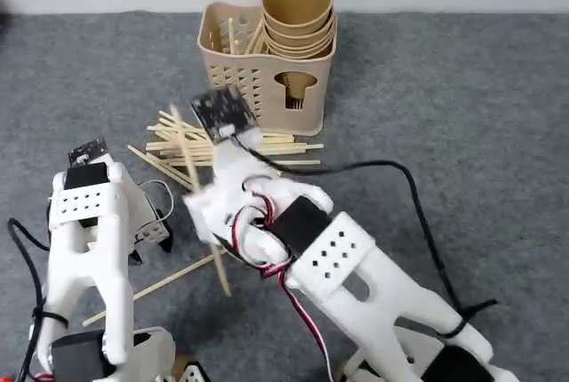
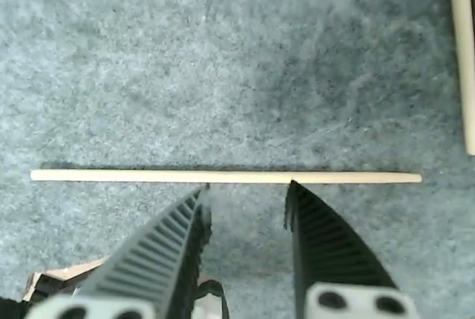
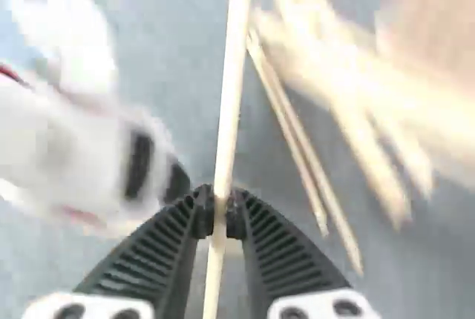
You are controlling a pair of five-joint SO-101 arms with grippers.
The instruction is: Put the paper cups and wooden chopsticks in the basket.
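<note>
A beige basket (image 1: 260,89) stands at the back of the table, with stacked paper cups (image 1: 298,9) in one compartment and several chopsticks (image 1: 233,40) in the other. More chopsticks lie in a pile (image 1: 169,144) in front of it. My right gripper (image 3: 220,214) is shut on one chopstick (image 3: 231,74), held tilted above the pile (image 3: 326,133); in the high view this stick (image 1: 186,147) passes behind the gripper. My left gripper (image 2: 249,189) is open, its fingertips just short of a single chopstick (image 2: 223,176) lying flat on the carpet (image 1: 156,289).
Grey carpet (image 1: 462,133) covers the table. The two arms stand close together at the front, with a black cable (image 1: 418,204) trailing from the right one. Another chopstick (image 2: 462,52) lies beside the left gripper's spot.
</note>
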